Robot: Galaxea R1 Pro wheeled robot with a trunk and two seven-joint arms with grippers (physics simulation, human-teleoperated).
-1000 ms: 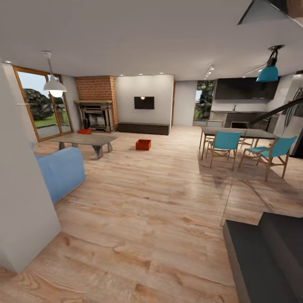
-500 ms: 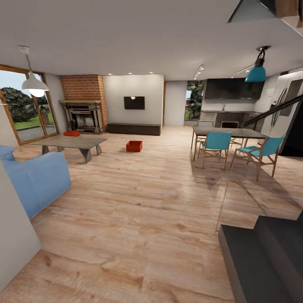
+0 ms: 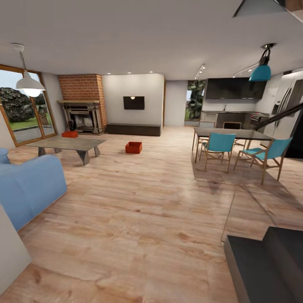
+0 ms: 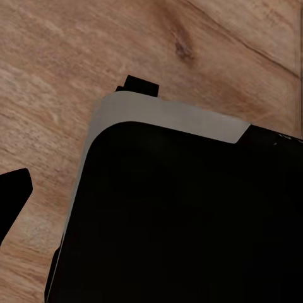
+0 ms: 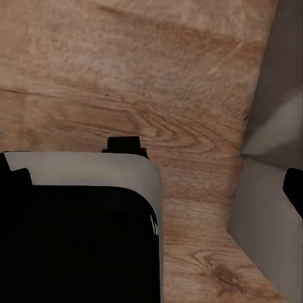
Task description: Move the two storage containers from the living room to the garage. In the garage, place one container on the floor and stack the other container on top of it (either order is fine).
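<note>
Looking across the living room from the head view, a glazed door with a wooden frame shows greenery outside at the far left, with a white pendant lamp hanging before it. A blue sofa sits at the near left on the light wood-plank floor. Beyond it stands a low grey coffee table; one orange-red storage container shows at that bench's far edge, though whether it rests on the top or on the floor behind cannot be told. The red brick fireplace fills the far left corner, and a long low dark bench runs along the white wall under a small dark screen. The second storage container sits on the plank floor, near the room's middle, well apart from the first. Further right, a dark dining table has teal chairs around it, under a teal pendant lamp. Dark steps fill the near right corner.

In the left wrist view a dark fingertip of the left claw edges in beside the robot's dark body; in the right wrist view the right claw shows likewise. Whether either claw is spread or pressed together cannot be told.
</note>
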